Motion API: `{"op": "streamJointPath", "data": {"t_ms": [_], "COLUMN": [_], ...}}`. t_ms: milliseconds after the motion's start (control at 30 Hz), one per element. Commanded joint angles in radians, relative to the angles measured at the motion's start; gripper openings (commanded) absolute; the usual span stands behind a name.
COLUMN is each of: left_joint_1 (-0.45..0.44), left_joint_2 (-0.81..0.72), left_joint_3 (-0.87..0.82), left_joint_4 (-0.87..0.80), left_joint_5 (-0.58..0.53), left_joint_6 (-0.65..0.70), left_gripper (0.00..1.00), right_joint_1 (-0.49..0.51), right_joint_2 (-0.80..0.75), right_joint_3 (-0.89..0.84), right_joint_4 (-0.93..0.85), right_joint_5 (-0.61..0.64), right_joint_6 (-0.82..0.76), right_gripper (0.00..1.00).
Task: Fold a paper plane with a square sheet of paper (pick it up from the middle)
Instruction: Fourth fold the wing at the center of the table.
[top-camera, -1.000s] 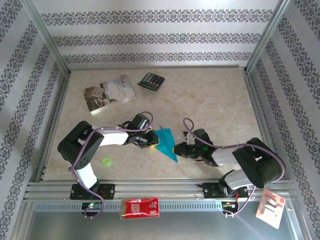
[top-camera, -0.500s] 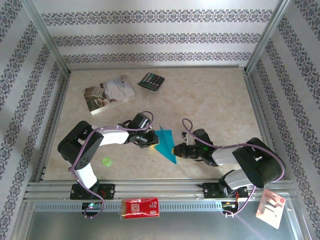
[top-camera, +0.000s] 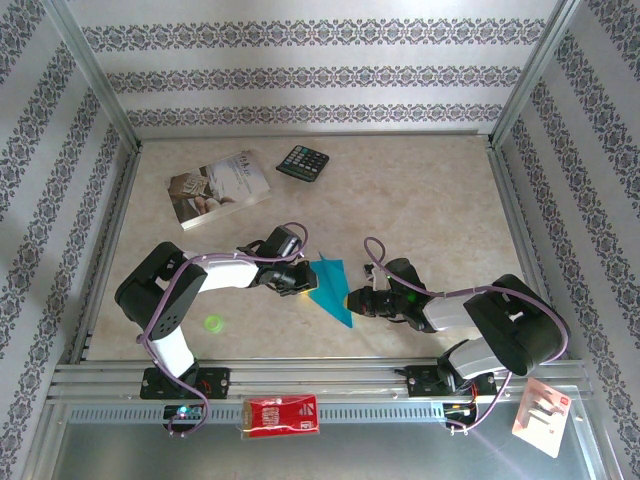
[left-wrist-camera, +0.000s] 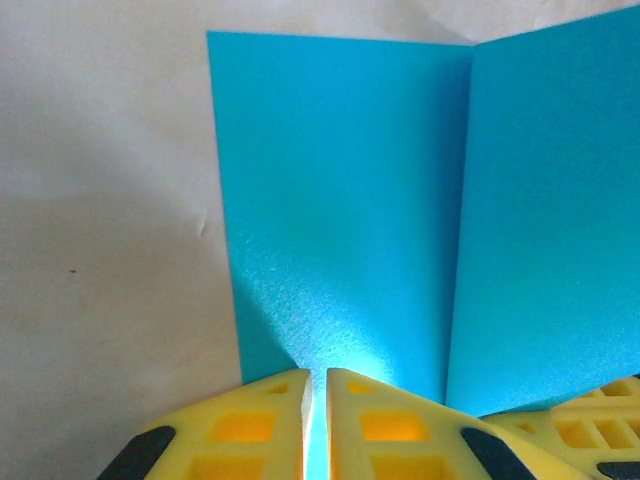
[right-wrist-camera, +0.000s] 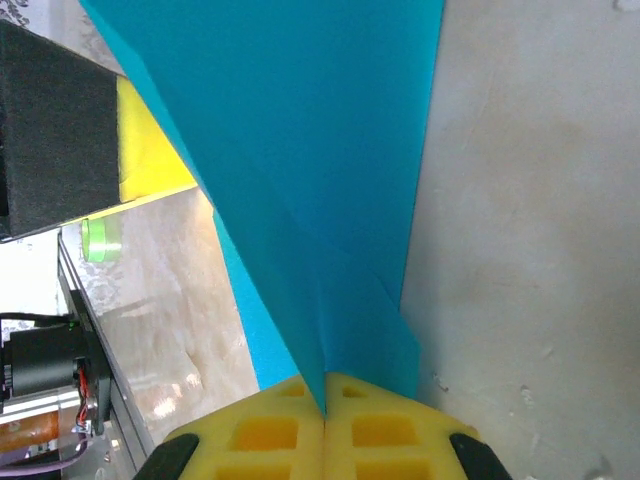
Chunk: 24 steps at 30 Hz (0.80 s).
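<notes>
The blue paper (top-camera: 328, 285), folded into a pointed wedge, sits raised at the middle of the desk (top-camera: 420, 200) between both arms. The left claw (top-camera: 300, 283) presses on its left edge and the right claw (top-camera: 352, 298) is clamped on its right side. Open desk lies beyond, with the book (top-camera: 218, 188) and calculator (top-camera: 303, 162) well apart at the back. Compared with a second ago, the claws and paper have barely shifted.

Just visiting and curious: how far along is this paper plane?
Roughly midway, I'd guess. The thin turquoise-blue paper sheet already has a crease and tapers to a point. The left tool presses on it and the right tool is shut on an edge of it, mid-fold. Wing folds seemingly remain.
</notes>
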Motion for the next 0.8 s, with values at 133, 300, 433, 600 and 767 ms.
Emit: {"op": "streamJointPath", "data": {"t_ms": [133, 300, 433, 600, 767], "left_joint_1": [-0.006, -0.008, -0.009, -0.044, -0.086], "left_joint_2": [-0.021, -0.078, -0.125, -0.122, -0.053], "left_joint_3": [-0.026, 0.009, 0.026, 0.039, 0.088], "left_joint_4": [-0.084, -0.101, -0.079, -0.003, 0.063], "left_joint_5": [-0.070, -0.103, -0.114, -0.075, 0.009], "left_joint_6": [0.010, 0.036, 0.043, 0.025, 0.006], "left_gripper": [0.15, 0.25, 0.31, 0.26, 0.16], "right_joint_1": [0.028, 0.028, 0.031, 0.039, 0.043], "right_joint_2": [0.027, 0.045, 0.047, 0.055, 0.065], "right_joint_3": [-0.023, -0.025, -0.020, -0.016, -0.011], "right_joint_4": [0.024, 0.027, 0.023, 0.020, 0.021], "right_joint_5": [0.058, 0.063, 0.062, 0.065, 0.069], "right_joint_6": [0.018, 0.002, -0.007, -0.006, -0.009], "right_gripper": [0.00, 0.00, 0.00, 0.00, 0.00]}}
